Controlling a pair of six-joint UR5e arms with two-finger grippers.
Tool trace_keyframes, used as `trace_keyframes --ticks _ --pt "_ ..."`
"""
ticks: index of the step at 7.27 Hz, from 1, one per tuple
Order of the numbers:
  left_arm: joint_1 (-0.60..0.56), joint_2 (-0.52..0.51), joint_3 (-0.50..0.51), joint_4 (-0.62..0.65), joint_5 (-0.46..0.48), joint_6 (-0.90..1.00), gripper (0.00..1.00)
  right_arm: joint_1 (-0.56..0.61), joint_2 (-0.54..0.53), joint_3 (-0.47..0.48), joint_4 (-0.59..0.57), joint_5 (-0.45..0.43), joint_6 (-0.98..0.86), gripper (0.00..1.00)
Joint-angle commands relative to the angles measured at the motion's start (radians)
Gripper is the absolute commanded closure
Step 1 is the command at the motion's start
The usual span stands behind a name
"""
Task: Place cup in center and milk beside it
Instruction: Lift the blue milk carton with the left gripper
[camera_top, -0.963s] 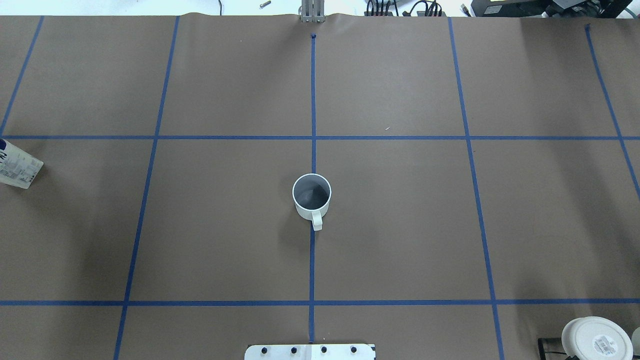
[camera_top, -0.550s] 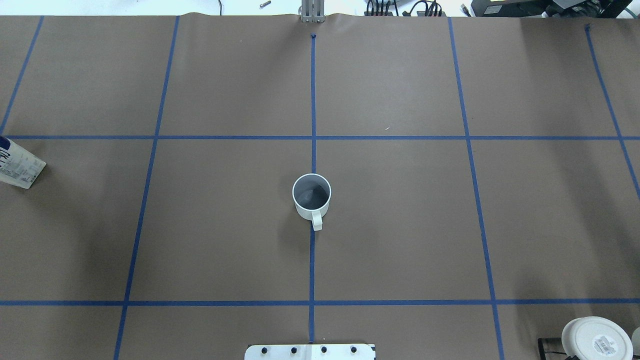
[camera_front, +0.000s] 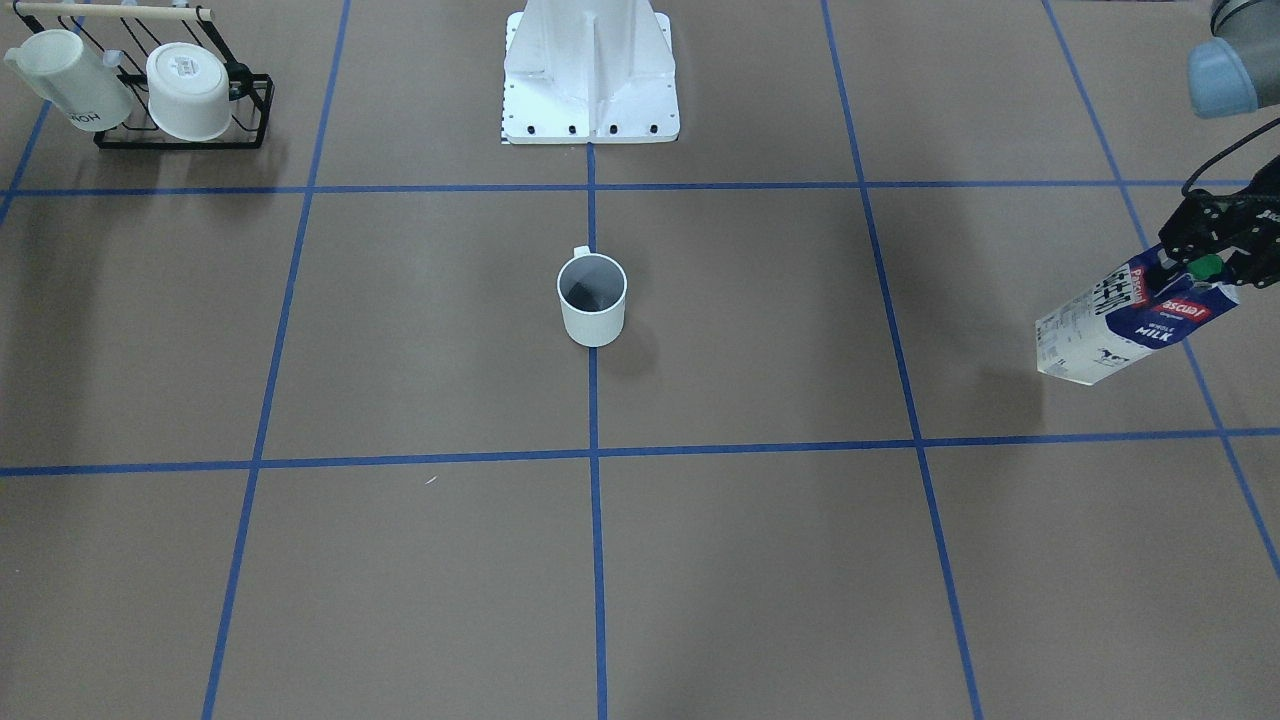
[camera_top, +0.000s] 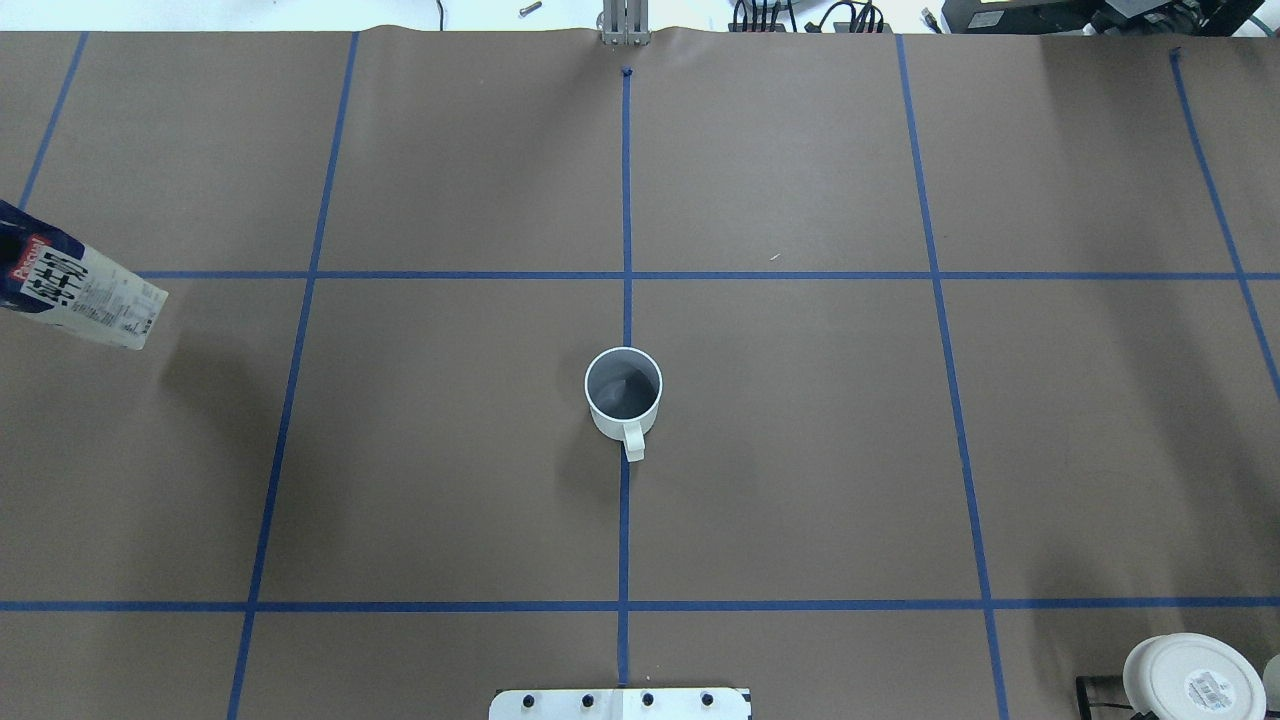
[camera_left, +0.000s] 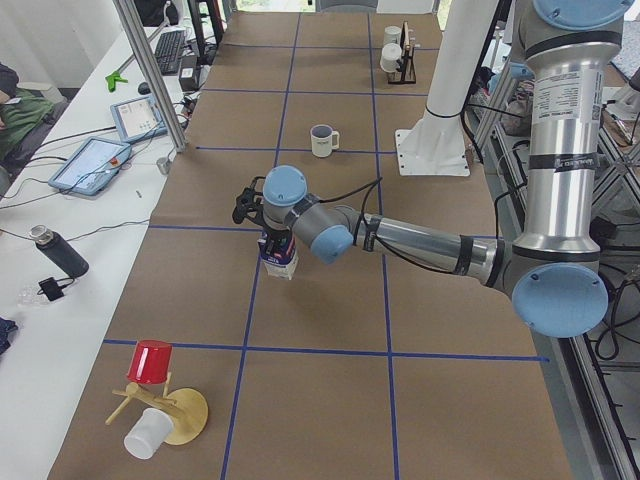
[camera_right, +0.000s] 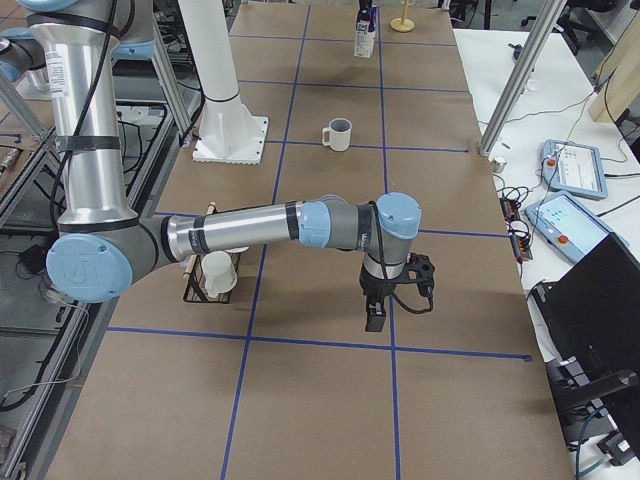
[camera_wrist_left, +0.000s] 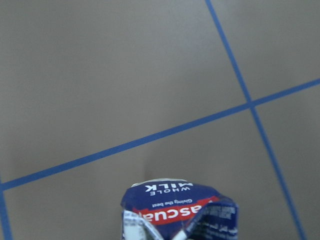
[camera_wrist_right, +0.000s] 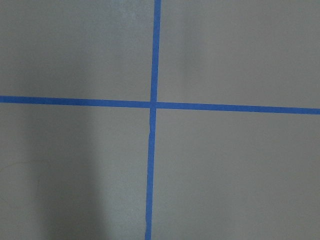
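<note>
The pale grey-white cup (camera_top: 623, 395) stands upright on the middle blue tape line at the table's center (camera_top: 625, 520), its handle toward the robot; it also shows in the front view (camera_front: 592, 298). My left gripper (camera_front: 1213, 252) is shut on the top of the milk carton (camera_front: 1128, 322) and holds it tilted above the table, far out on my left side (camera_top: 82, 296). The left wrist view shows the carton's top (camera_wrist_left: 180, 210) over tape lines. My right gripper (camera_right: 375, 318) hangs low over the table on my right; it is open.
A black rack (camera_front: 180, 135) with two white cups stands near the robot's base (camera_front: 590, 75) on my right side. A wooden stand with a red cup (camera_left: 150, 362) sits at the table's left end. Operators' tablets lie beyond the far edge.
The milk carton has moved further into the overhead view from the left edge, toward the table's far side and the center. The cup has not moved.
</note>
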Motion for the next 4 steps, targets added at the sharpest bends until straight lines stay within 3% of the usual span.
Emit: trace_keyframes --ticks 1,3,4 --pt "0.148 -0.066 -0.108 0.003 0.094 -0.330 1.00 0.000 -0.001 0.003 0.000 0.002 -0.001 0.00" --pt "0.316 -0.207 -0.139 0.051 0.185 -0.576 1.00 0.000 -0.001 0.001 0.000 0.002 -0.001 0.00" --pt "0.386 -0.296 -0.171 0.190 0.248 -0.621 1.00 0.000 -0.001 0.001 0.000 0.002 0.001 0.00"
